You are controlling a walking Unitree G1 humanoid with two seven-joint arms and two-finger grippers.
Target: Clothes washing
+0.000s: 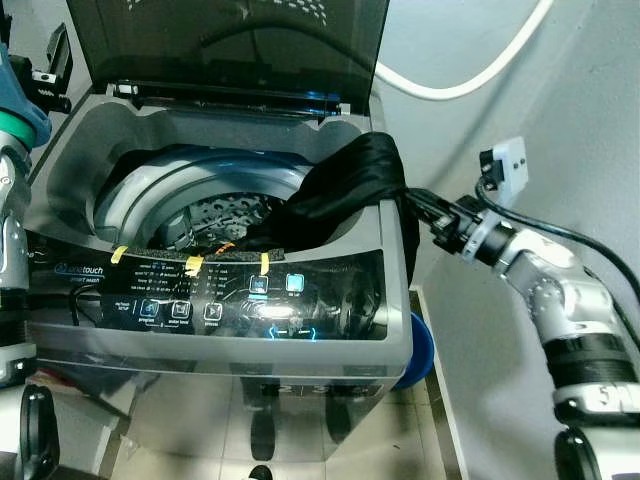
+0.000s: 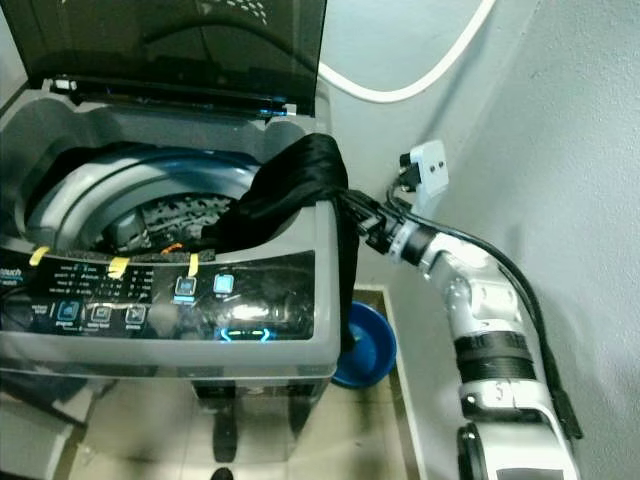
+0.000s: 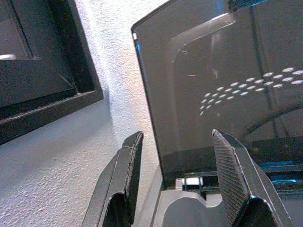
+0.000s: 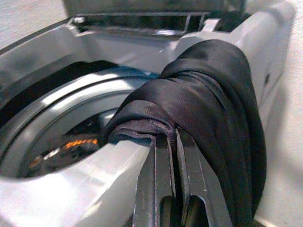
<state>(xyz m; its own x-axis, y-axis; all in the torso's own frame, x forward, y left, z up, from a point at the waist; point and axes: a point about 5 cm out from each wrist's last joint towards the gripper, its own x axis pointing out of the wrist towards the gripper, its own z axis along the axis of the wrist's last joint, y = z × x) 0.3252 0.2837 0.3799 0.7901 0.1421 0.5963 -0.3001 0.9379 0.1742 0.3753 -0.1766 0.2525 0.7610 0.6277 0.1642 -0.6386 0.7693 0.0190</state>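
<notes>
Black, shiny cloth, a garment (image 1: 350, 195) of a kind that cannot be made out, lies draped over the right rim of the top-loading washing machine (image 1: 200, 330). One end trails down into the drum (image 1: 215, 215); the other hangs outside along the machine's right wall. The right gripper (image 4: 174, 137) is at that rim, its jaws pressed nearly together and pinching a fold of the garment; from the head views the fingertips are hidden behind the cloth. The right arm reaches in from the narrow gap between the machine and the wall (image 2: 560, 150), with a black camera on a white mount at its wrist.

Inside the drum a few dark items with a spot of orange show, too dim to identify. The tinted lid (image 1: 230, 45) stands open and upright, its top cut off by the frame. A lit control panel (image 1: 215, 295) with yellow tape strips runs along the front edge. A blue basin (image 2: 365, 345) sits on the floor, half hidden behind the machine's right corner. A white hose (image 1: 470, 75) loops across the wall.

The left gripper (image 3: 177, 170) hovers by the lid's left edge, jaws spread, holding nothing, close to a textured white wall.
</notes>
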